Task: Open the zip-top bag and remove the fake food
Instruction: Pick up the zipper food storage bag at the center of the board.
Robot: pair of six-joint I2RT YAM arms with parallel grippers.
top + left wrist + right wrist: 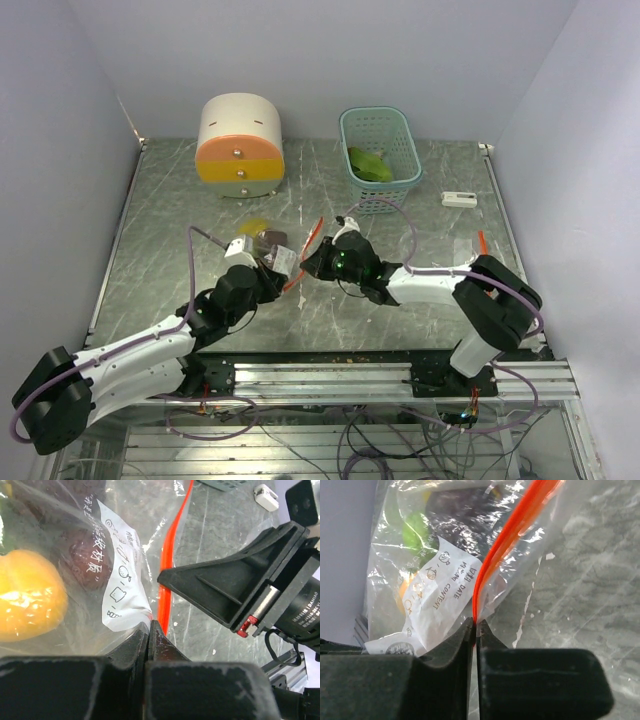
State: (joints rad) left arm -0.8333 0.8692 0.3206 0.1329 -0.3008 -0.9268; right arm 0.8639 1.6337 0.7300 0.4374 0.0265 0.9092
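Grippers: two. The left gripper (149, 630) and the right gripper (475, 626) are each pinched tight on the bag's edge
Bag: one zip-top bag (445, 590) mid-table between them, orange zip strip (505, 545) in right jaws
Inside: one yellow-orange fruit (25, 597), two dark red pieces (85, 560), one lime-green piece (415, 532) — any more are hidden
Basket (348, 150): one green leafy piece (370, 165)

Clear zip-top bag (420, 555), orange-red seal (506, 540); grey marbled table (590, 580).
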